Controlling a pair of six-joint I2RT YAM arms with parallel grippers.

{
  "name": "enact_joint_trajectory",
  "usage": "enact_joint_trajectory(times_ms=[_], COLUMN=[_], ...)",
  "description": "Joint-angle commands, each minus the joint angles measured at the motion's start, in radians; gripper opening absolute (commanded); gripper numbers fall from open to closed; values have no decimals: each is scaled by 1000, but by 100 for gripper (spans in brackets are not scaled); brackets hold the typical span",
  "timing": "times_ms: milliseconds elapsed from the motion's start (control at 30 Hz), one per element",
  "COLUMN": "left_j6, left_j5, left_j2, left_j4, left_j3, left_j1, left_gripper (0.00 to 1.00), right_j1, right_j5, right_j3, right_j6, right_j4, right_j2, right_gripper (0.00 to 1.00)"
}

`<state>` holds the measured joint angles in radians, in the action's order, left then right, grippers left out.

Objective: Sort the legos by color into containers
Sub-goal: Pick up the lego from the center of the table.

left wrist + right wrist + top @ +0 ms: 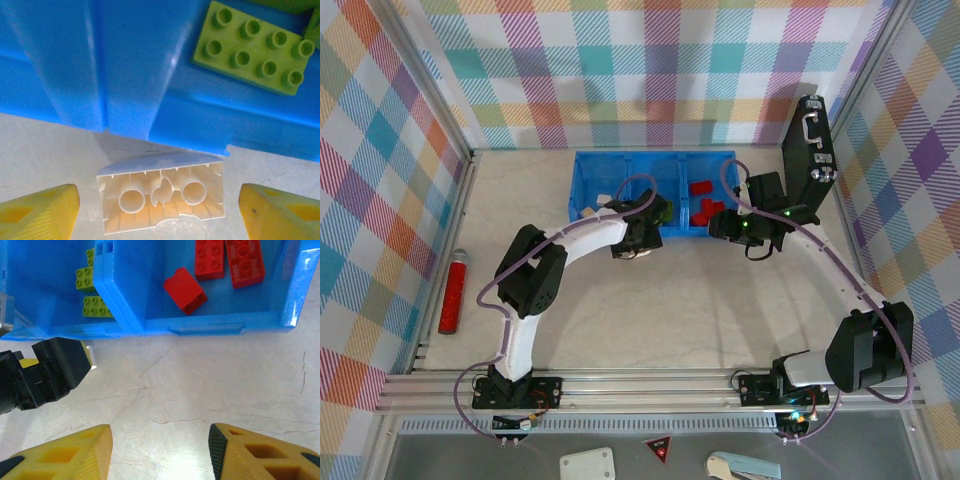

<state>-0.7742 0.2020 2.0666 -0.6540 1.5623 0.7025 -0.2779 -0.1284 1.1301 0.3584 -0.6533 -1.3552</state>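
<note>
Item for the coming move: one beige studded plastic brick [160, 197], lying on the pale tabletop [200, 385] just outside the near wall of the bright blue three-compartment plastic bin [130, 65], hollow underside towards the left wrist camera.

Left fingers [40, 212]: set wide, one at each side of the beige brick, clear of it, nothing gripped. The brick's long axis runs from finger to finger, parallel to the bin's near wall, so closing would take it by its short ends. It sits centred between them, slightly bin-ward of the tips.

Right fingers [65, 457]: apart, nothing between them, over bare tabletop short of the bin's near wall at the red end. The left arm is judged clearly the nearer.

Count, bin contents:
- Right-end compartment: four red bricks [185, 290].
- Middle compartment: lime green bricks [252, 47], three seen in part; the total cannot be told.
- Left-end compartment: pale bricks [603, 196], apparently two, too small to confirm.

Outside the bin: one brick, the beige one.
</note>
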Motion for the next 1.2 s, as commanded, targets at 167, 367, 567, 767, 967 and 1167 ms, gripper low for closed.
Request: enact_joint_trajectory(times_ms=[167,367,567,767,967,1167], left_j6=[-9,0,9,18,25,31], left_j5=[76,138,176,182,188,193], left_j2=[6,10,15,21,9,-10], left_j4=[7,43,109,141,151,151], left_j3=[-29,-54,-103,-118,-123,-133], left_j1=[37,47,55,55,57,56], left_gripper=[83,83,83,78,70,67], right_j1=[0,0,0,1,0,0], right_j5=[-2,0,-2,-5,-5,-5], right_j3=[-19,-24,-24,-19,-21,-21], right_j6=[-2,-3,-3,-3,-1,0], right_j4=[-20,-23,-25,-26,-30,-34], right_j2=[39,47,45,44,51,63], right_gripper=[55,55,55,55,55,55])
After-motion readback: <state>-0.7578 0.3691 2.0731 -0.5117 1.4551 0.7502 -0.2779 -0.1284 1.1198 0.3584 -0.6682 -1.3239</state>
